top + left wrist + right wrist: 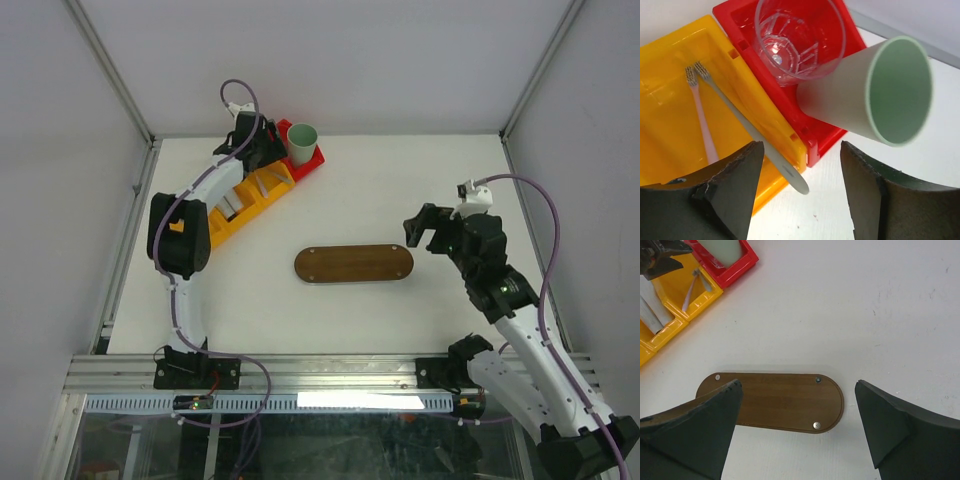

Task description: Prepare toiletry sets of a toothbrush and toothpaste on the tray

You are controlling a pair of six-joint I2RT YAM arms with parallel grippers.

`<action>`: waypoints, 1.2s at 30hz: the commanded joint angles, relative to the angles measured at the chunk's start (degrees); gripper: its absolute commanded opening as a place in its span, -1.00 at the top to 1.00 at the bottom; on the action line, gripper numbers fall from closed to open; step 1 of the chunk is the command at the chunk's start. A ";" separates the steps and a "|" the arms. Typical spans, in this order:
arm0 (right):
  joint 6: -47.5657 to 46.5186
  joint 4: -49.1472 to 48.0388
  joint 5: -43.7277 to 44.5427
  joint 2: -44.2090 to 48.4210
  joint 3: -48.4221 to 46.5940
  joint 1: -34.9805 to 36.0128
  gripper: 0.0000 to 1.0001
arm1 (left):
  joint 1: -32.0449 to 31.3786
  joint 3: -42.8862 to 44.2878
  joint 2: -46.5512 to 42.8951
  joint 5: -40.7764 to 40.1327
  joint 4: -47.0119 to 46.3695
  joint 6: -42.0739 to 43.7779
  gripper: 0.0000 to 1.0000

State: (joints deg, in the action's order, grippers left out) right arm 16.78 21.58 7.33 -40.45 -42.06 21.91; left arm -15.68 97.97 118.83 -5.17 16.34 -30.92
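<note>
Left end effector, fingers apart, frames the handle of the grey toothbrush, which runs 11 to 5 o'clock. The tray lies toward 4 o'clock, nearer the right end effector, also apart.

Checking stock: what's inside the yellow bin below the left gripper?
The yellow bin holds a pink toothbrush and a grey toothbrush overhanging its edge. A finger covers the near corner.

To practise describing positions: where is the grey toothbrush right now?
In the left wrist view, the grey toothbrush lies in the yellow bin, beside the pink toothbrush, its handle poking over the rim.
</note>
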 commanded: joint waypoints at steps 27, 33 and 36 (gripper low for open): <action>-0.60 -4.64 1.58 0.01 1.35 0.18 -1.00 | -0.51 9.31 9.84 -3.35 6.46 2.87 0.05; -0.48 -4.67 1.54 0.10 1.45 0.18 -1.00 | -0.66 0.53 4.26 -3.26 4.71 2.64 0.10; -0.48 -4.79 1.47 0.15 1.52 0.18 -1.00 | -0.80 -4.42 0.95 -2.69 3.10 2.22 0.10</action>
State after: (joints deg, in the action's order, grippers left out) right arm 16.75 19.97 8.19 -40.88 -40.47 21.91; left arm -15.84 99.70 124.97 -7.55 16.91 -30.44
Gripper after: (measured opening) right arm 0.998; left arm 0.449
